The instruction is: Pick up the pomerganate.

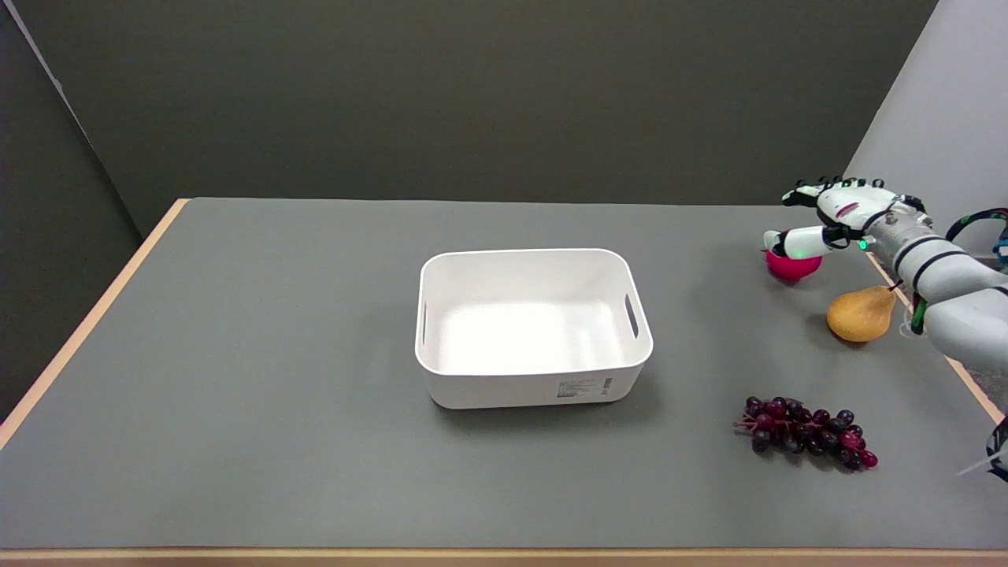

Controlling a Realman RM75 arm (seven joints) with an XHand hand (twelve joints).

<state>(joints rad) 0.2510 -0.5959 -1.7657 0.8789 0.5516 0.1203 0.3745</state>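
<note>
While the pomegranate (792,266) sits near the table's (236,354) right edge, the right hand's (835,216) fingers (797,241) spread over it, released.

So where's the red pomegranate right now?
On the table's far right in the head view, the pomegranate sits under the right hand, just behind the yellow pear.

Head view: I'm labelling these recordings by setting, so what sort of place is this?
Probably a lab test bench rather than a home: a bare grey table against plain dark walls, with only a white bin, a pomegranate, a pear and grapes set out for the robot's right hand.
</note>
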